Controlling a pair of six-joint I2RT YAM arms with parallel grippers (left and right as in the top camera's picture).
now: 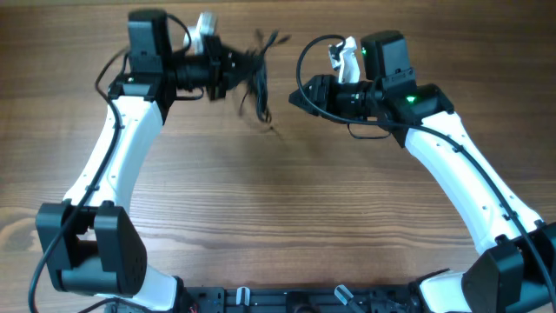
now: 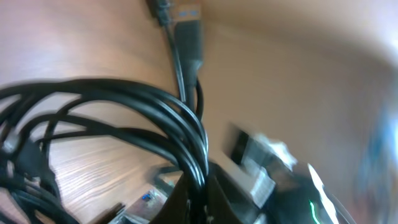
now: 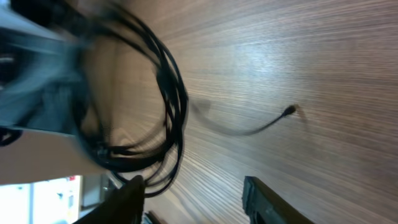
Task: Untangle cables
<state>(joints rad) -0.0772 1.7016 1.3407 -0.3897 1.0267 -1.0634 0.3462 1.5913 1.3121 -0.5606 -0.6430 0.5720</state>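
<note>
The cables [image 1: 258, 85] are a tangled black bundle hanging above the far middle of the table, with plug ends sticking up. My left gripper [image 1: 236, 71] is shut on the bundle. In the left wrist view the cords [image 2: 155, 106] run down into the pinched jaws [image 2: 198, 198], and a plug [image 2: 188, 37] points away. My right gripper [image 1: 297, 97] is just right of the bundle, open and empty. In the right wrist view its fingers [image 3: 196, 202] are spread over bare wood. The blurred bundle [image 3: 171, 106] is to the upper left, and a loose cable end [image 3: 289, 111] trails over the wood.
The wooden table [image 1: 287, 209] spreads towards the near edge. A thicker black wire [image 1: 306, 61] loops off the right arm. Both arm bases stand at the near corners.
</note>
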